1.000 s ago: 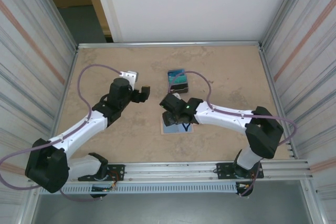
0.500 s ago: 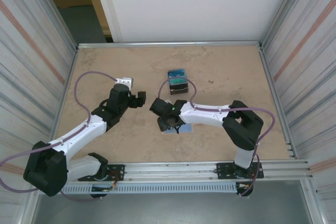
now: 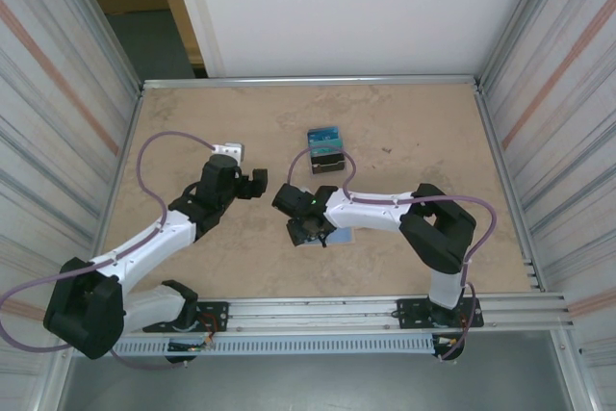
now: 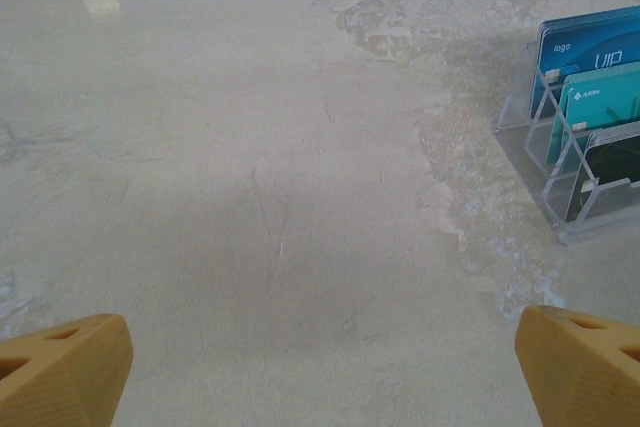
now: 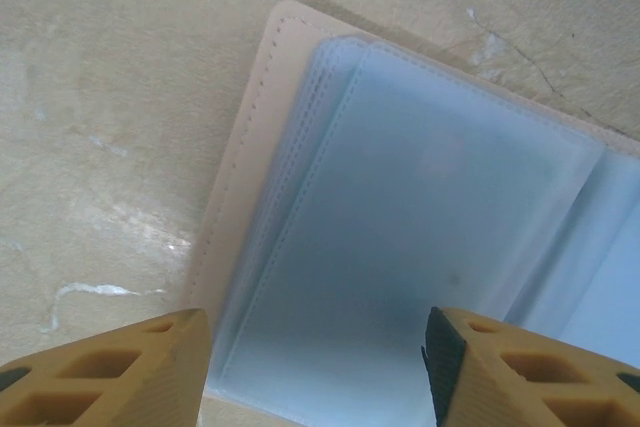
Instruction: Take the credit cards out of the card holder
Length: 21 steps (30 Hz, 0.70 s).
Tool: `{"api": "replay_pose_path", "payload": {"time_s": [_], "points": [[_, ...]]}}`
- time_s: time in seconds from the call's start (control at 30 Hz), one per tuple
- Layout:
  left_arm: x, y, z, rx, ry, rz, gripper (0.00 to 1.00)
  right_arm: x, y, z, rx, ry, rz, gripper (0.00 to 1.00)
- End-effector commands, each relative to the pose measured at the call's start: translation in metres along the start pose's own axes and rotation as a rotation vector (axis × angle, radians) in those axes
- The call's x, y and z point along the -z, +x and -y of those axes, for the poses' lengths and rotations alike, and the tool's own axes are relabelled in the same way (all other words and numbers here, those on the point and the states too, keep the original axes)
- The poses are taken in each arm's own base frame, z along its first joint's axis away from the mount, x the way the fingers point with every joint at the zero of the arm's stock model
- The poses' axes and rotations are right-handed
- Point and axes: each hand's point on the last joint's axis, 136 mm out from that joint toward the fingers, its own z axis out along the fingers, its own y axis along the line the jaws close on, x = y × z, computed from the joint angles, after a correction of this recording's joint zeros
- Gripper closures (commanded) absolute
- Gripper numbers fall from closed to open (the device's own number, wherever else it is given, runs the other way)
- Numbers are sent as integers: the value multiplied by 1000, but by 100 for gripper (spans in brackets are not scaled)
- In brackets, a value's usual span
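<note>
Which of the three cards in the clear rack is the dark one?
The front card, in the lowest slot; the middle card is teal and the back card is blue.

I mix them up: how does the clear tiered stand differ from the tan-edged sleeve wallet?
The clear stand props three cards in steps; the sleeve wallet lies flat, no card showing in its sleeves. The stand sits free; the wallet lies under the right pincer. Both have clear plastic.

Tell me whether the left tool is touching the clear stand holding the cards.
Apart. The top view shows bare table between the left tool and the clear stand.
</note>
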Motion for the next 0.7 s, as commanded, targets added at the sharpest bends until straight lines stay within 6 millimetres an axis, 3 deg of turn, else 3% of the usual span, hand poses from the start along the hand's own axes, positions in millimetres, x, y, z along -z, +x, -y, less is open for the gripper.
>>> {"api": "replay_pose_path", "payload": {"time_s": [0.0, 0.3, 0.67], "points": [[0, 0, -6, 15, -27, -6, 1, -12, 14, 12, -17, 54, -45, 43], [0, -2, -5, 12, -25, -6, 1, -20, 20, 17, -35, 55, -62, 50], [5, -8, -2, 13, -6, 10, 1, -11, 12, 26, -93, -5, -18, 69]]}}
